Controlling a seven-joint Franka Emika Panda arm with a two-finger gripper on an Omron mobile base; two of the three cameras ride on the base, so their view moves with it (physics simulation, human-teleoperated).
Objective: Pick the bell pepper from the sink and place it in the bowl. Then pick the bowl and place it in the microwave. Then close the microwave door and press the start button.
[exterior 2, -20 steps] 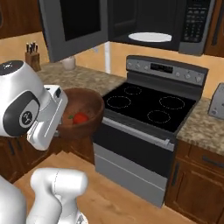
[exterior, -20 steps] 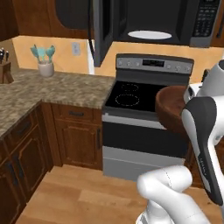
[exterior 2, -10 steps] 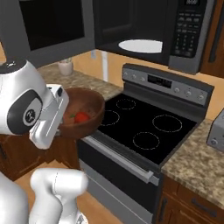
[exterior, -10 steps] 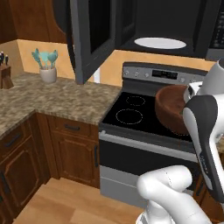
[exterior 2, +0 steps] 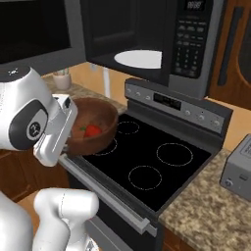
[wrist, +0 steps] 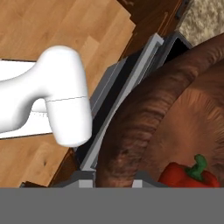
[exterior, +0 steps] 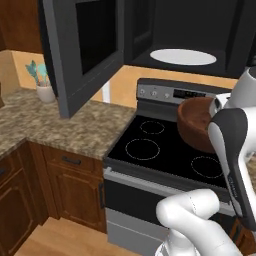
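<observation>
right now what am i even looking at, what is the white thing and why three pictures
The white thing is a robot arm in a simulated kitchen. Two pictures come from cameras on its base, looking forward over the arm from its left and its right. The third comes from a camera on the hand, looking along the tool.

The tool grips the rim of a dark brown wooden bowl, held above the front left part of the black stove. A red bell pepper lies inside the bowl.

Above the stove, the microwave stands with its door swung open, and a white turntable plate lies inside. A toaster sits on the counter right of the stove, and a cup of utensils sits on the counter to the left.
</observation>
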